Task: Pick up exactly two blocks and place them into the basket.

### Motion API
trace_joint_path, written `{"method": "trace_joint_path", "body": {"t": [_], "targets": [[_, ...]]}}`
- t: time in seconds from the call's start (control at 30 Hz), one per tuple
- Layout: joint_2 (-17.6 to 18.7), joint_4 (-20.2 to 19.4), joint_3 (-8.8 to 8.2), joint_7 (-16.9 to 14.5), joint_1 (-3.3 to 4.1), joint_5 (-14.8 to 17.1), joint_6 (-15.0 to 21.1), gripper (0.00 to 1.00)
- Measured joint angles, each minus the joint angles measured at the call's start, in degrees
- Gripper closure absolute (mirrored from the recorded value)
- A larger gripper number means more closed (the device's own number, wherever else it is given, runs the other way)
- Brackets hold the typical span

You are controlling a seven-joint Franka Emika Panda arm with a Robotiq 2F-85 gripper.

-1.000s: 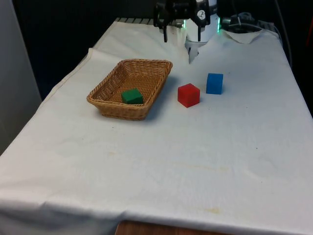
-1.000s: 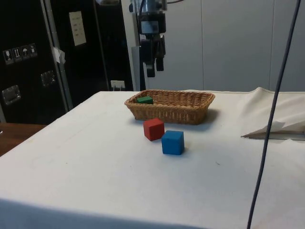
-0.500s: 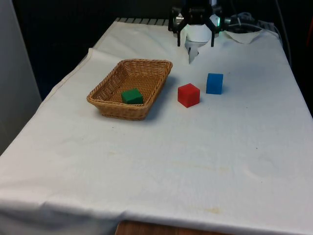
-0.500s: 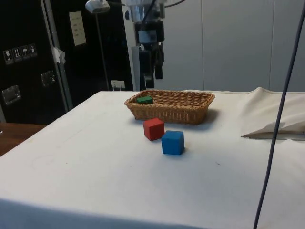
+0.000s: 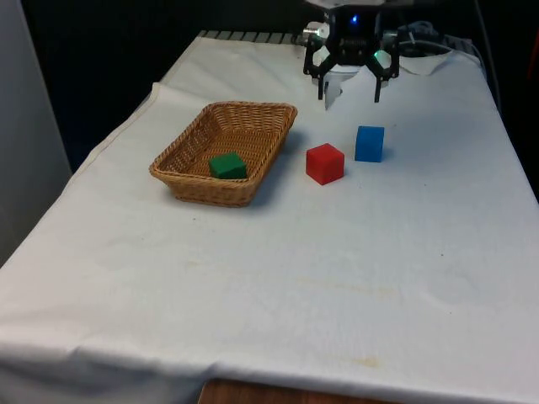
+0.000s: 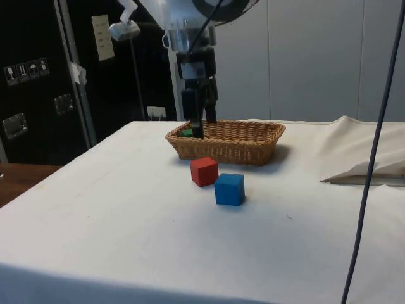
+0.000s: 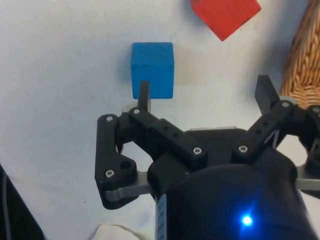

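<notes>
One green block (image 5: 227, 165) in basket (image 5: 253, 112)

the end effector (image 5: 349, 82) (image 7: 206, 97) is a black two-finger unit. each finger (image 7: 144, 95) is a slim, flat-sided black bar mounted on an angular black linkage; the linkage plates are fastened with small silver socket-head screws (several show on each side in the wrist view). behind the linkages sits a rounded black housing, with pale grey metal brackets projecting at either side. in the side view the end effector (image 6: 198, 120) hangs as a dark, narrow block below a white arm segment (image 6: 183, 12) with smooth, rounded casing. a dark cable runs along that segment.
</notes>
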Motion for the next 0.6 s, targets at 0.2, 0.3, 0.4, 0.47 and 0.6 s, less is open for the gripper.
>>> {"method": "trace_joint_path", "body": {"t": [0.2, 0.3, 0.4, 0.47, 0.6], "targets": [[2.06, -0.17, 0.29, 1.72, 0.0, 0.92, 1.72, 0.0], [3.32, -0.17, 0.34, 2.35, 0.0, 1.72, 2.64, 0.0], [4.53, -0.11, 0.4, 2.75, 0.0, 2.81, 3.61, 0.0], [5.21, -0.06, 0.4, 2.75, 0.0, 3.61, 4.18, 0.0], [6.47, 0.46, 0.46, 2.58, 0.0, 5.5, 4.76, 0.0]]}}
